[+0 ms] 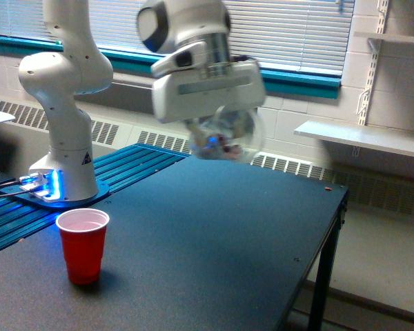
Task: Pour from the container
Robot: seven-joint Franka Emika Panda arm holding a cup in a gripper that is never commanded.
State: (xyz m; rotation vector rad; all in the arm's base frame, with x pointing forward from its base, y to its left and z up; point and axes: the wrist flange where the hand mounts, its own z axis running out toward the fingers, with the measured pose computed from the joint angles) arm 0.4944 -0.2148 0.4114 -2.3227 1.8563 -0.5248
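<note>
You've got a red cup (83, 245) standing upright near the dark table's (214, 234) front left corner in the exterior view. White shelf (362, 136) on the right wall, closed blinds (290, 31) behind, radiator (276, 163) below.

The white Franka arm rises from its base at nine o'clock in the exterior view, its upper links leaving the top edge at eleven o'clock. The wrist and broad white hand sit just above centre, at twelve o'clock, motion-blurred. The gripper (224, 138) hangs below the hand, closed around the clear container (228, 134), which shows blurred beneath it; the fingers themselves cannot be made out.
</note>
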